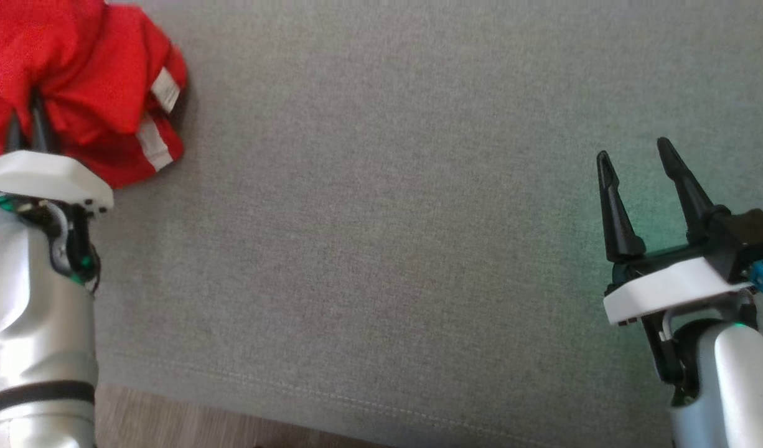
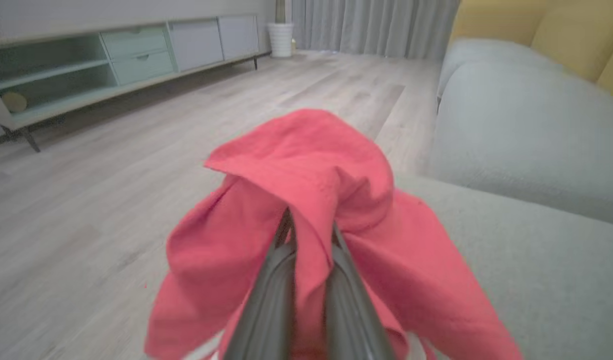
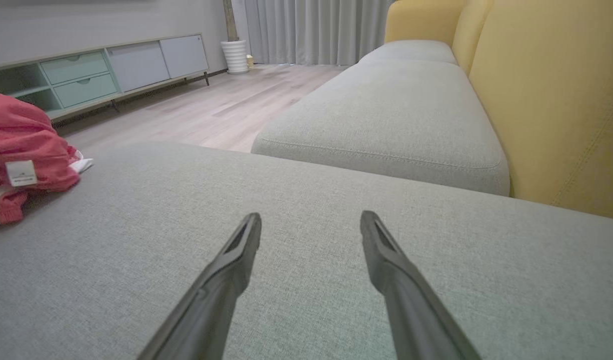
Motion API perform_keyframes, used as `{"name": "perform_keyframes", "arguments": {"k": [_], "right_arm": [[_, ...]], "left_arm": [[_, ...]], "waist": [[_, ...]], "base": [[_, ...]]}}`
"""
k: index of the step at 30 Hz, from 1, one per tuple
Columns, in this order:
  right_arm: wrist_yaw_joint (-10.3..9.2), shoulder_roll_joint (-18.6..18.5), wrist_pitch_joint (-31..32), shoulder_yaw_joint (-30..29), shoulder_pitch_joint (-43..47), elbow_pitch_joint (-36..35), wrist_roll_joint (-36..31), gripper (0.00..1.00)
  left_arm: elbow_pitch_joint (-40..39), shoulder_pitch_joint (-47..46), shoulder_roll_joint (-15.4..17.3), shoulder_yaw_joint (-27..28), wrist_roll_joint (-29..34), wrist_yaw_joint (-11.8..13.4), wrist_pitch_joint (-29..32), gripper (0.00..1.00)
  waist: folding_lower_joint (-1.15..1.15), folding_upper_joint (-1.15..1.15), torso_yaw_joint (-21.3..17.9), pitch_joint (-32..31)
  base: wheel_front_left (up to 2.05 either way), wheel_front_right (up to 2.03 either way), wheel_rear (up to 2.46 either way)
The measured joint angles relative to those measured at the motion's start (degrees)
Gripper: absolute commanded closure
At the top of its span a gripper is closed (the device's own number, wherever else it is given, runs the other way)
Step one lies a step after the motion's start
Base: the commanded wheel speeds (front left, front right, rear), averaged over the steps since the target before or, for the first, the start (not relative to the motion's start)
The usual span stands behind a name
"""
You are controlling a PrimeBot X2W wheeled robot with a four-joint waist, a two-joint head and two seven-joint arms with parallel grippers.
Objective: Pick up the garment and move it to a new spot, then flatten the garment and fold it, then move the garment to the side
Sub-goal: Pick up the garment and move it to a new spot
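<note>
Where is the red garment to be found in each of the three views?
Head view: red garment in the upper left corner.
Left wrist view: red garment in the centre and lower half.
Right wrist view: red garment at the left edge.
Shared landmark: the grey sofa cushion, seen in all three.

Grey sofa seat (image 3: pixel 286 210) with a stitched front seam. Yellow back cushions (image 3: pixel 551 100) rise right behind it, pale wood floor (image 3: pixel 226 107) runs beside it, and across that floor from the sofa there's a low mint-and-grey sideboard (image 3: pixel 111 70), a ribbed white planter (image 3: pixel 235 56) and grey curtains (image 3: pixel 306 30).
</note>
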Motion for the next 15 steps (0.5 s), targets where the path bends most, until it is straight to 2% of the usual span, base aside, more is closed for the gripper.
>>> {"name": "perform_keyframes", "arguments": {"k": [5,6,8,9,15], "right_arm": [[0.00,0.69,-1.37,-1.43,1.02,0.87,0.70,0.00],[0.00,0.69,-1.37,-1.43,1.02,0.87,0.70,0.00],[0.00,1.11,-2.02,-2.36,3.09,1.35,1.11,0.00],[0.00,1.11,-2.02,-2.36,3.09,1.35,1.11,0.00],[0.00,1.94,-2.75,-3.04,7.83,1.81,2.93,0.00]], "left_arm": [[-15.16,5.85,-0.05,0.99,2.79,0.27,-0.01,1.00],[-15.16,5.85,-0.05,0.99,2.79,0.27,-0.01,1.00],[-22.83,9.51,-0.31,0.86,3.75,-0.22,-0.07,1.00],[-22.83,9.51,-0.31,0.86,3.75,-0.22,-0.07,1.00],[-35.54,20.14,-1.71,-1.15,5.08,-0.41,0.08,1.00]], "waist": [[0.00,0.00,0.24,-4.15],[0.00,0.00,0.24,-4.15],[0.00,0.00,0.25,-6.86],[0.00,0.00,0.25,-6.86],[0.00,0.00,-0.50,-12.81]], "base": [[0.00,0.00,0.00],[0.00,0.00,0.00],[0.00,0.00,0.00],[0.00,0.00,0.00],[0.00,0.00,0.00]]}}
